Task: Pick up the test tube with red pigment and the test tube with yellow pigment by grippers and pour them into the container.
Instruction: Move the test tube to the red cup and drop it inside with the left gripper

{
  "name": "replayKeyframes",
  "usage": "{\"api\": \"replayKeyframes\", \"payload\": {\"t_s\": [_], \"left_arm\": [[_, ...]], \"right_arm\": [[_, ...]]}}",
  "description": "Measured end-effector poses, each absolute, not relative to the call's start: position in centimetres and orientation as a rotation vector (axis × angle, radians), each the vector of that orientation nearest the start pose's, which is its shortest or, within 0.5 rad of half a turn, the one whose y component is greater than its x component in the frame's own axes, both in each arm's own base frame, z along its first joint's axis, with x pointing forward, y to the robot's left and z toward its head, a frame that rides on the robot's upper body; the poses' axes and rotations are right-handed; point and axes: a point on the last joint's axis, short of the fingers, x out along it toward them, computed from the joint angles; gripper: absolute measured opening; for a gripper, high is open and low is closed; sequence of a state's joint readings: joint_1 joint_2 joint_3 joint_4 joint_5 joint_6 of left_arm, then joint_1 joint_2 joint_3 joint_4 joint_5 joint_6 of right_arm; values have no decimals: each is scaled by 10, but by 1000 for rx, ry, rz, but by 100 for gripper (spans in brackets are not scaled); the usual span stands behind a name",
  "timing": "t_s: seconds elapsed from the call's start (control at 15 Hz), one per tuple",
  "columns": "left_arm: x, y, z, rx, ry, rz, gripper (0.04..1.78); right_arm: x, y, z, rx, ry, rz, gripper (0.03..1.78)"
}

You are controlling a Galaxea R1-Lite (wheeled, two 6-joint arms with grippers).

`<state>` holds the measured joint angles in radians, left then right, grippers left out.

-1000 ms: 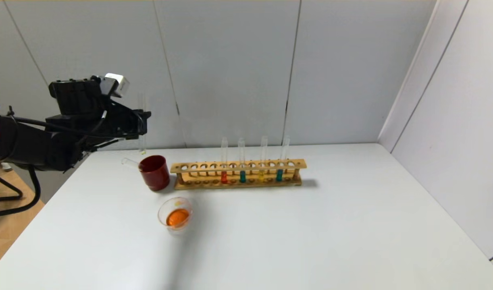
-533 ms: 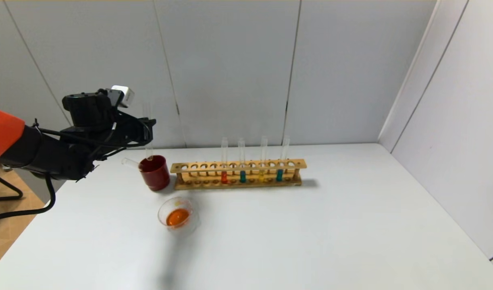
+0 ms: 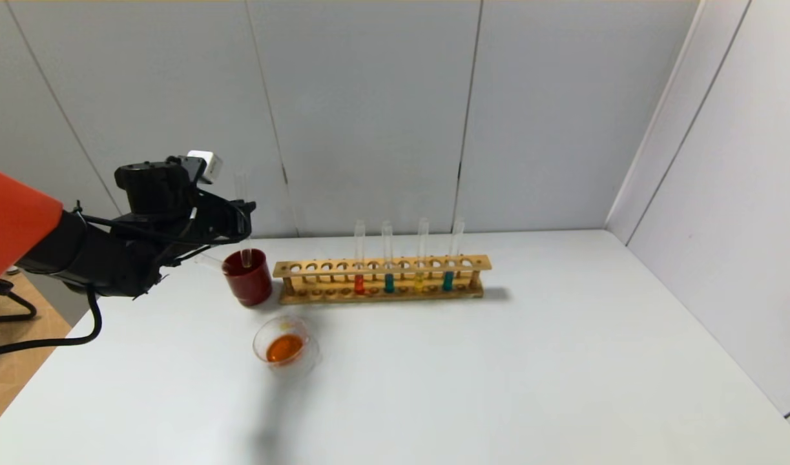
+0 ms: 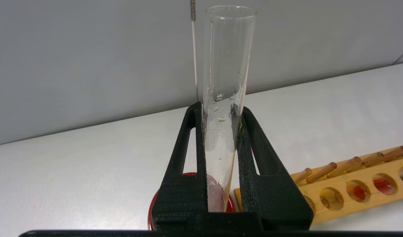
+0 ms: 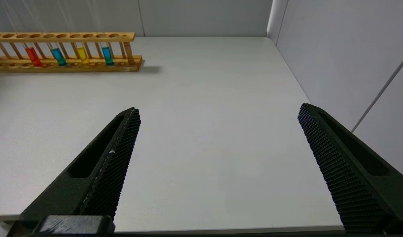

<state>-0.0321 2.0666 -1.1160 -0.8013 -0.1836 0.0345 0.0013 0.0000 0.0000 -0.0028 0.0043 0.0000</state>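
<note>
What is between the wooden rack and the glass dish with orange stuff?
Nothing. In the head view the white table is bare between the rack and the dish. The red cup stands beside the rack's end, not between them.

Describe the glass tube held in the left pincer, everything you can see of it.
The tube is slim, clear glass with an open, round mouth at the top and no coloured liquid showing, only droplets and smears on its inner wall. It stands nearly upright. The left pincer is shut on its lower half, one black finger on each side. Its lower end reaches into the mouth of the dark red cup, beside the wooden rack.
</note>
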Motion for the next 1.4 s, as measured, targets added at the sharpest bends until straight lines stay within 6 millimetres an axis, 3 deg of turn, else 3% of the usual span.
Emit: {"api": "replayKeyframes", "payload": {"t_s": [0.2, 1.0, 1.2, 1.4], "left_arm": [[413, -19, 140, 29, 51, -219, 31], [417, -16, 121, -20, 93, -212, 32], [416, -13, 121, -16, 88, -208, 48], [414, -10, 118, -15, 82, -200, 87]], "right_arm": [[-23, 0, 76, 0, -3, 6, 175], [-23, 0, 76, 0, -3, 6, 175], [-23, 0, 76, 0, -3, 5, 175], [-23, 0, 76, 0, -3, 5, 175]]}}
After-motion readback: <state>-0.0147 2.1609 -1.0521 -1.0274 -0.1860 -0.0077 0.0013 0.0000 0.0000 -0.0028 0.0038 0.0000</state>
